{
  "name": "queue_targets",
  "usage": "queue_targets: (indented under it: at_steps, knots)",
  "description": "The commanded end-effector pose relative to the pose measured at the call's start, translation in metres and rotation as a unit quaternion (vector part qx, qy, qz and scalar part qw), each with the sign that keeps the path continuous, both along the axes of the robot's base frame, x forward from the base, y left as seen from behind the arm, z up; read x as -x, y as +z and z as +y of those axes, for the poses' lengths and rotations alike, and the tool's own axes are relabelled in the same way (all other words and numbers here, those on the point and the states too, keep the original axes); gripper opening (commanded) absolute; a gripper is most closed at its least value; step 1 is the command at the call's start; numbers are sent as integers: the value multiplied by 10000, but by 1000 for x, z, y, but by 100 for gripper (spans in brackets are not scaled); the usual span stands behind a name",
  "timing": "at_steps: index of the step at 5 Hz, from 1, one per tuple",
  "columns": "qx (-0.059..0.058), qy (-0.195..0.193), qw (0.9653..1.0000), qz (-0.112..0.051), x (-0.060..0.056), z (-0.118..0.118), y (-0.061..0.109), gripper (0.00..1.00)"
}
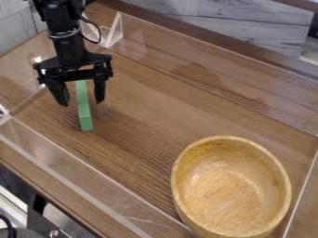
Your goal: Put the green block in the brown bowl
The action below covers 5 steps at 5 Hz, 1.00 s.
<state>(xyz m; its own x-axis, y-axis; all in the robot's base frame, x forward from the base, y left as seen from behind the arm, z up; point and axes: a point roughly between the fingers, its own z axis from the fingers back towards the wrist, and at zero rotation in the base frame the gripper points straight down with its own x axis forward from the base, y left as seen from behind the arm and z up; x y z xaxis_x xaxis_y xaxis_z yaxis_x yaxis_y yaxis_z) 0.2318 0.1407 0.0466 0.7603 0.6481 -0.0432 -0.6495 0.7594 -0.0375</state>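
The green block [85, 110] is a thin bright green bar lying on the wooden table at the left. My black gripper [78, 94] points straight down over the block's far end, open, with one finger [61, 94] on the left of the bar and the other on its right. The fingertips sit low around the block; contact cannot be told. The brown bowl [232, 189] is a large light wooden bowl standing at the front right, well apart from the block and holding nothing.
Clear plastic walls [74, 191] fence the wooden table along the front and the left. A small clear stand [117, 28] sits behind the arm at the back left. Bare wood lies between the block and the bowl.
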Motion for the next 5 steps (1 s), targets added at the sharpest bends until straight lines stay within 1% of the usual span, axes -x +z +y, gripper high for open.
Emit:
queue_targets:
  at_steps: [1,3,5]
  knots:
    - [-116,-65,9999,-74,-5,0,8,100]
    - [-139,-156,9998,-20,-8,-3,9,100]
    - [-126,-242,9996,2,-12,-5,12,100]
